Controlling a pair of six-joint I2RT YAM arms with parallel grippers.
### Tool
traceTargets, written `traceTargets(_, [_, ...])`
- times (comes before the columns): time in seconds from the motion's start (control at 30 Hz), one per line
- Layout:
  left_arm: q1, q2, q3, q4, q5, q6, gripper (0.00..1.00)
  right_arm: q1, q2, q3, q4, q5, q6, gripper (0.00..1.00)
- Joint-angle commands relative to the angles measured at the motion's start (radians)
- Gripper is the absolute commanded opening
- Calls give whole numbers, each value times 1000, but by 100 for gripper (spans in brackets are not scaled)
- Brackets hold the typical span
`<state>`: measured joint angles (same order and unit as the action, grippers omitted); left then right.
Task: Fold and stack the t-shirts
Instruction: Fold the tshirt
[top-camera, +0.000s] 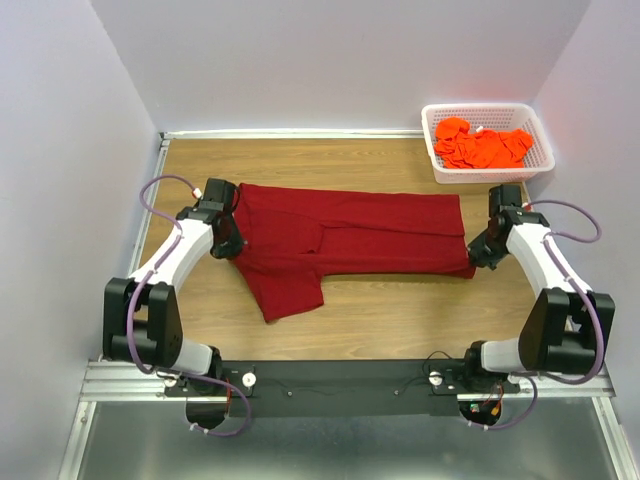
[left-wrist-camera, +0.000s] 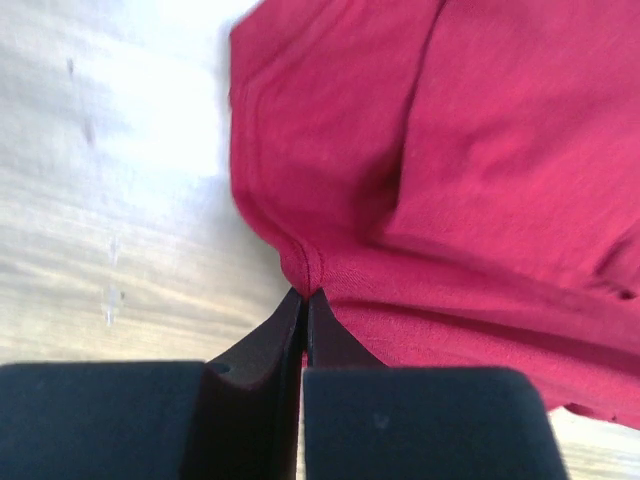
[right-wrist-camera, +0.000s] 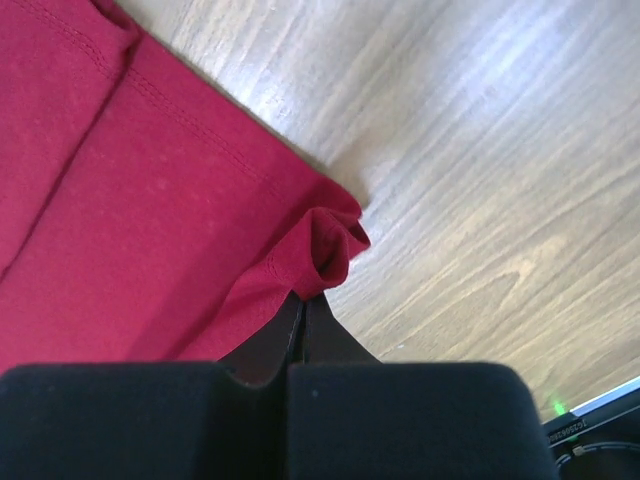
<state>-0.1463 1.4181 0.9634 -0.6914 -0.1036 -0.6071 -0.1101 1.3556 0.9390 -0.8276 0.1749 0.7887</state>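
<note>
the spread t-shirt (top-camera: 350, 235) is lying across the surface (top-camera: 400, 310), the left pincer (top-camera: 231, 240) sitting at its left end and the right pincer (top-camera: 479, 251) at its right. behind the right pincer, the basket (top-camera: 436, 162) is holding the other t-shirts (top-camera: 485, 147).

The maroon shirt (top-camera: 370, 235) lies flat across the middle of the worktop (top-camera: 400, 300), folded into a long band from left to right. One flap points toward the near edge at its left end. The left claw (left-wrist-camera: 303, 300) pinches one end and the right claw (right-wrist-camera: 303, 300) a curled corner. The orange shirts (top-camera: 485, 147) lie crumpled in the basket (top-camera: 436, 165) at the far right corner.
</note>
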Motion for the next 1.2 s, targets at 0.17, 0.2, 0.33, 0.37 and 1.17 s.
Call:
traceTargets(0.17, [28,96,95,-14,-44,55,8,1,117,81,57,-35,-89,1])
traceTargets(0.2, [30,103,101,-13,-47,56,8,1,137,89,61,-37,-95,1])
traceTargets(0.33, [33,146,129,0,-53,52,8,1,181,135,71,-37,-115,1])
traceTargets(0.37, [34,151,130,3,-53,49,8,1,189,151,74,-35,-120,1])
traceTargets(1.17, [40,251,190,55,-82,0,9,1,356,167,173,-38,-155,4])
